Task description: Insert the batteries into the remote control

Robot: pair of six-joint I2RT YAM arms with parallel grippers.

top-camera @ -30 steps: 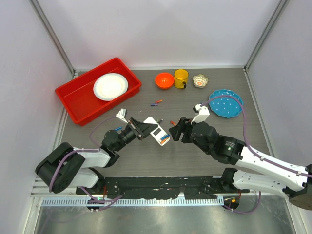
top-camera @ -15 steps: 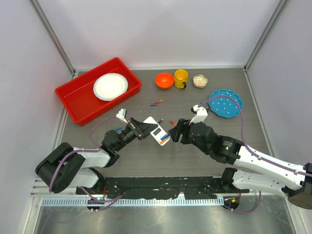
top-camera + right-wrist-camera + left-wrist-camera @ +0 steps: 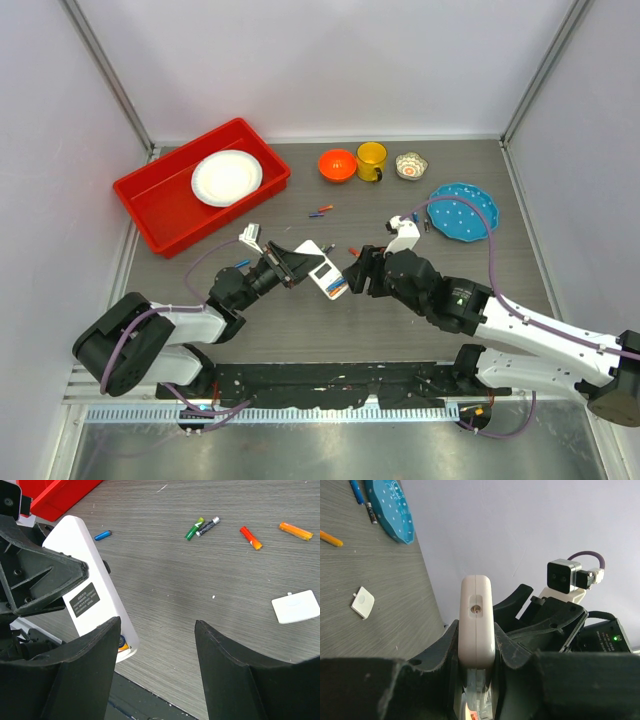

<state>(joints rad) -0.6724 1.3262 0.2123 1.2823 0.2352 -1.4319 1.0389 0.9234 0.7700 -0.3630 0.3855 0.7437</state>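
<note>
Risking a twist: small white rectangular plastic remote control point(image 3: 476, 625) sits clamped edge-on in the left gripper point(image 3: 298, 262), apparently raised off the grey wood-grain table point(image 3: 200, 580). A push from the right gripper point(image 3: 157, 625) on the remote's free end could rotate it in the clamp or pop out the blue-orange bit there, possibly a seated battery. Right gripper jaws stand apart with nothing between them, and one finger is just beside the remote's free end. Loose thin cylinder batteries, green point(image 3: 193, 529), red point(image 3: 250, 537) and orange point(image 3: 295, 530), lie beyond the remote, well apart from it. Small white square plastic cover point(image 3: 296, 606) lies apart from the remote too.
</note>
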